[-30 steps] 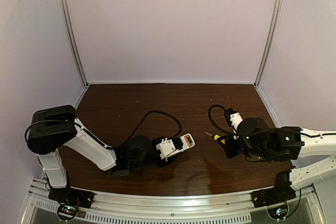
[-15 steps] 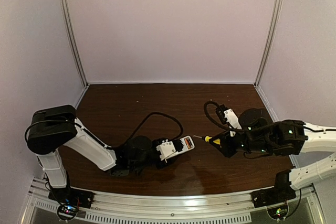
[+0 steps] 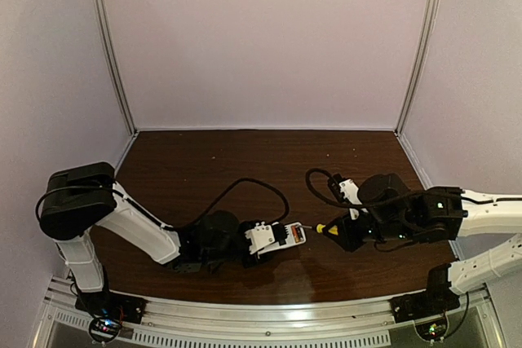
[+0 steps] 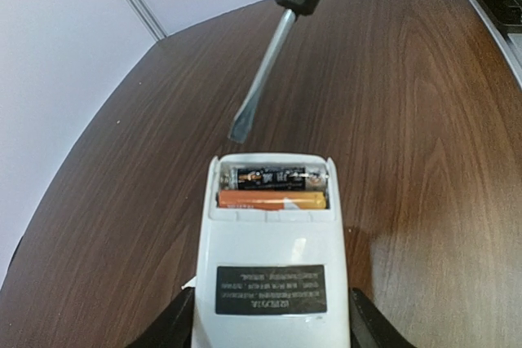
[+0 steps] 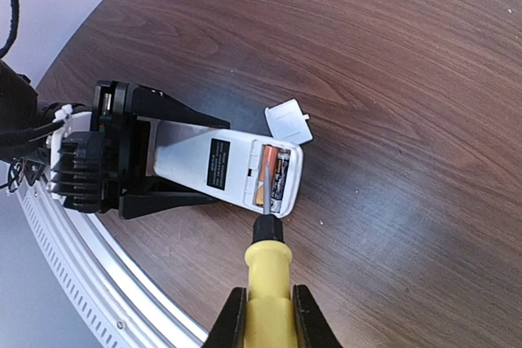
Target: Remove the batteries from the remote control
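My left gripper (image 3: 276, 238) is shut on the white remote control (image 4: 273, 258), back side up, with its battery bay open. The two batteries lie side by side in the bay: a dark one (image 4: 273, 177) at the far end and an orange one (image 4: 272, 200) beside it. They also show in the right wrist view (image 5: 274, 174). My right gripper (image 5: 266, 315) is shut on a yellow-handled screwdriver (image 5: 267, 270). Its metal blade (image 4: 263, 83) points at the bay, with the tip just over the remote's end. I cannot tell whether it touches.
A small white flat cover piece (image 5: 289, 122) lies on the dark wooden table (image 3: 245, 160) beside the remote's open end. A black cable (image 3: 245, 185) loops over the table behind the left arm. The metal rail (image 5: 98, 283) marks the near table edge.
My right arm has moved left with the screwdriver, bringing its tip from well apart to the remote's open end. My left gripper and remote have shifted slightly nearer.
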